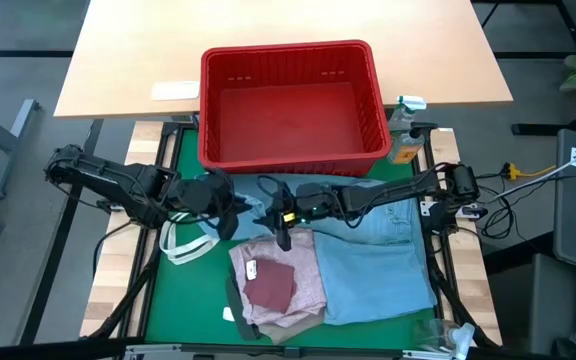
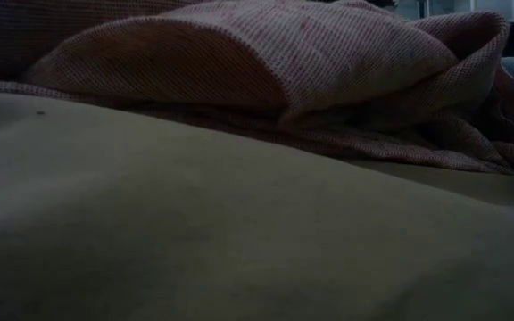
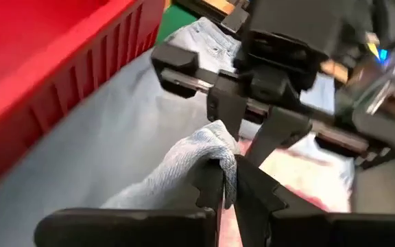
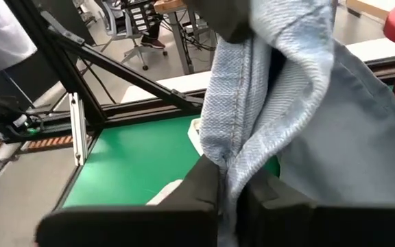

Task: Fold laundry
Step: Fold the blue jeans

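Note:
The light blue denim jeans (image 1: 373, 262) lie spread on the right half of the green mat; their left edge is gathered up between the two grippers. My left gripper (image 1: 251, 208) (image 3: 228, 186) and my right gripper (image 1: 278, 216) (image 4: 232, 189) face each other just in front of the red basket, each shut on denim. The mottled pink top (image 1: 273, 275) (image 2: 266, 62) lies folded left of the jeans, on beige cloth (image 1: 286, 326) (image 2: 239, 241). The dark green top's edge shows from under the pink top's left side, and the socks are out of view. My left gripper pinches a bunched fold of the jeans' edge (image 3: 208, 147) between its two fingers, slanting down from the table's left. The denim rises clear of the mat there and slopes back down to the rest. My right gripper pinches a seamed edge of the jeans (image 4: 233, 147) between its two fingers, coming from the table's right and slanting down. The denim stands up past the fingers and folds over slackly.
The red plastic basket (image 1: 293, 105) stands at the mat's far side, close behind both grippers. A white tote bag (image 1: 190, 243) lies on the mat below the left arm. Small bottles (image 1: 405, 125) stand right of the basket. Bare green mat (image 1: 183, 300) shows near left.

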